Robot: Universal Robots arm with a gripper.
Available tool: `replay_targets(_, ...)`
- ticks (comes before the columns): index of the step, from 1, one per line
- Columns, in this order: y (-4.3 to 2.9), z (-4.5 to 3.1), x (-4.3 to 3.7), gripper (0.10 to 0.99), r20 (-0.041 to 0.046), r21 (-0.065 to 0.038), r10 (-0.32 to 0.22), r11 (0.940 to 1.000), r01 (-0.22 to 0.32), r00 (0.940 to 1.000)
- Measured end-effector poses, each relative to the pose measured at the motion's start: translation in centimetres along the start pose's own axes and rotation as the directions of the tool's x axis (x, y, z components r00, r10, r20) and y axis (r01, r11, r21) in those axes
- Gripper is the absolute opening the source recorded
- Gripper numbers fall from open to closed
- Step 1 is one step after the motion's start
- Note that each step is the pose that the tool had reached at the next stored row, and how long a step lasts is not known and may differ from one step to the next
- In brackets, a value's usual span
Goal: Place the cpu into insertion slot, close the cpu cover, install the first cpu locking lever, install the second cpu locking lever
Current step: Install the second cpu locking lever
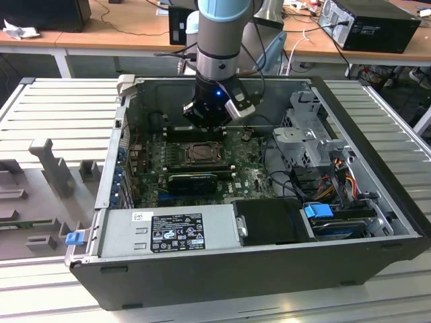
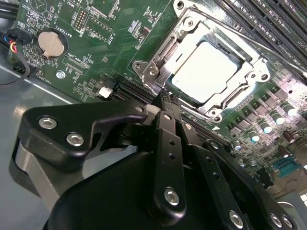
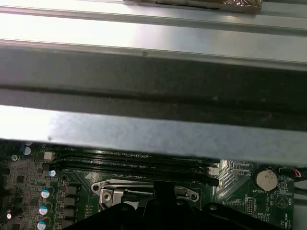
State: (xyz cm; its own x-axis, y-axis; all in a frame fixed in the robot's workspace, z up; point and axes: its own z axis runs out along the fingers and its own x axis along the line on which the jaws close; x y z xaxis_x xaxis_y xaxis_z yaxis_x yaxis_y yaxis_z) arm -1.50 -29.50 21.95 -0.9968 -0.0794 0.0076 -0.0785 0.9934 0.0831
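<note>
Here the arm reaches down into an open computer case [image 1: 377,202] lying on its side on a ribbed grey worktop [image 1: 60,108], and the gripper [image 1: 205,120] hangs low over the green motherboard [image 1: 252,176], just beyond the far edge of the insertion slot [image 1: 201,154] as the exterior view shows it. In the second wrist view the cpu [image 2: 207,70] already lies flat in the slot, its pale metal top showing through the square window of the cpu cover [image 2: 160,53], which lies down over it within the metal frame. The gripper [image 2: 167,99] in that view has its two dark fingers [image 2: 168,139] drawn tight together, side by side with no gap between them and nothing held; their tips sit right at the near edge of the cover frame, though whether they touch it I cannot tell. A round coin battery [image 2: 51,44] sits on the board well apart from the slot, and the long black memory slots [image 2: 268,24] run along the slot's other side. In the first wrist view the cover frame [image 3: 144,188] shows just past the gripper's dark body, with the memory slots [image 3: 134,162] behind it and the case's grey wall [image 3: 153,129] above.
</note>
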Motion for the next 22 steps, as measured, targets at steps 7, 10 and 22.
replay_targets(7,-0.29,-0.03,0.02,0.106,-0.0001,0.000,0.000,1.0000,0.000,1.0000)
replay_targets(10,-0.45,-0.04,0.03,0.106,-0.0001,0.000,0.000,1.0000,0.000,1.0000)
replay_targets(22,-0.72,-0.85,0.07,0.106,0.0000,0.000,0.000,1.0000,0.000,1.0000)
